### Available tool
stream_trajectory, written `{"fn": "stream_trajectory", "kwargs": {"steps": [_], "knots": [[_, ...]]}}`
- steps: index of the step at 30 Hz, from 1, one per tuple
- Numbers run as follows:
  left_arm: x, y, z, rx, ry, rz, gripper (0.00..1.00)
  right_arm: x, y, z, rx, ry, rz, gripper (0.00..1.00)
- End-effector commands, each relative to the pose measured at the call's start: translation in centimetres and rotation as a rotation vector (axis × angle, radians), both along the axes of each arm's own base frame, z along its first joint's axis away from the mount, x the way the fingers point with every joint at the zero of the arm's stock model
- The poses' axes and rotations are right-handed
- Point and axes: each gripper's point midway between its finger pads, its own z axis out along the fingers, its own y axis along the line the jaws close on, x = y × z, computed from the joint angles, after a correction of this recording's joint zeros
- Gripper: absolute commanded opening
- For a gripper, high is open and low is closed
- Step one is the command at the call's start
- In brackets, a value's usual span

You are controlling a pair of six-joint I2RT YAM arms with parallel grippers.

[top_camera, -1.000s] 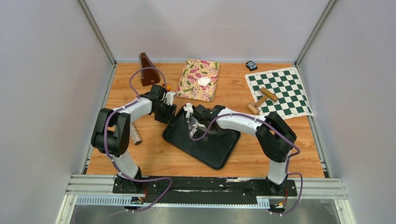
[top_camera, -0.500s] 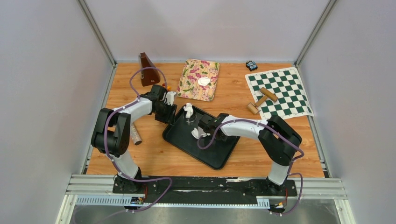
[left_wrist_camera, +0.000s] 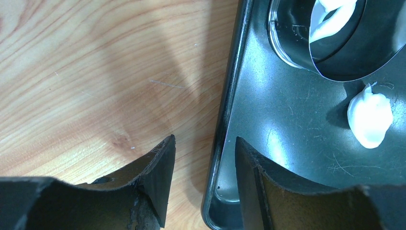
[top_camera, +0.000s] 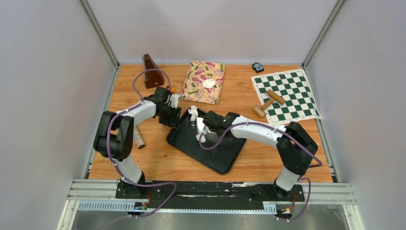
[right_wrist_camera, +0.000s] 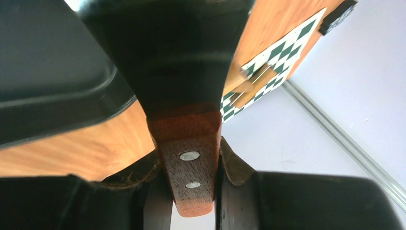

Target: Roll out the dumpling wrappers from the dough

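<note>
One round white dumpling wrapper lies on the floral tray at the back. On the black tray stands a metal ring cutter with white dough inside it. A small dough lump lies beside the ring. My left gripper is open, its jaws astride the tray's left rim without touching it. My right gripper is shut on the wooden handle of a black-bladed scraper, low over the tray near the lump.
A brown metronome stands at the back left. A green chessboard mat with wooden rollers lies at the right, a small black object behind it. A grey cylinder lies by the left arm.
My right gripper swung with the scraper from the tray's far corner toward the near side, then back a little. The left gripper stayed at the tray rim.
</note>
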Motion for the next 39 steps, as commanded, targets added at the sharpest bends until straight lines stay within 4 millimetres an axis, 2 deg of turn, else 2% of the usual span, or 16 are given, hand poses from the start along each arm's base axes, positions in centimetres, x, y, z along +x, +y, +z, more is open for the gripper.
{"fn": "stream_trajectory", "kwargs": {"steps": [1, 7, 15, 24, 30, 33, 36, 39], "knots": [[0.7, -0.4, 1.0, -0.022, -0.047, -0.008, 0.56, 3.8, 2.5, 0.6, 0.061, -0.107, -0.022, 0.00], [0.7, -0.6, 1.3, -0.034, -0.049, -0.008, 0.57, 4.2, 2.1, -1.7, 0.012, -0.073, -0.052, 0.00], [0.6, -0.8, 1.5, -0.048, -0.047, -0.007, 0.57, 3.4, -0.5, -3.6, -0.076, -0.051, -0.092, 0.00], [0.6, -0.9, 1.3, -0.054, -0.041, -0.007, 0.57, 1.6, -3.6, -3.4, -0.126, -0.030, -0.124, 0.00], [0.7, -0.9, 1.5, -0.050, -0.044, -0.005, 0.57, 1.3, -3.5, -2.2, -0.049, 0.002, -0.156, 0.00], [1.3, -1.1, 3.3, -0.069, -0.082, -0.014, 0.69, 1.5, -2.2, -0.6, 0.099, 0.036, -0.183, 0.00], [2.2, -2.0, 6.4, -0.137, -0.144, -0.046, 0.96, 2.2, -0.2, 1.8, 0.280, 0.027, -0.165, 0.00], [2.5, -3.4, 10.6, -0.239, -0.214, -0.104, 1.00, 2.7, 1.3, 3.6, 0.414, -0.017, -0.110, 0.00]]}}
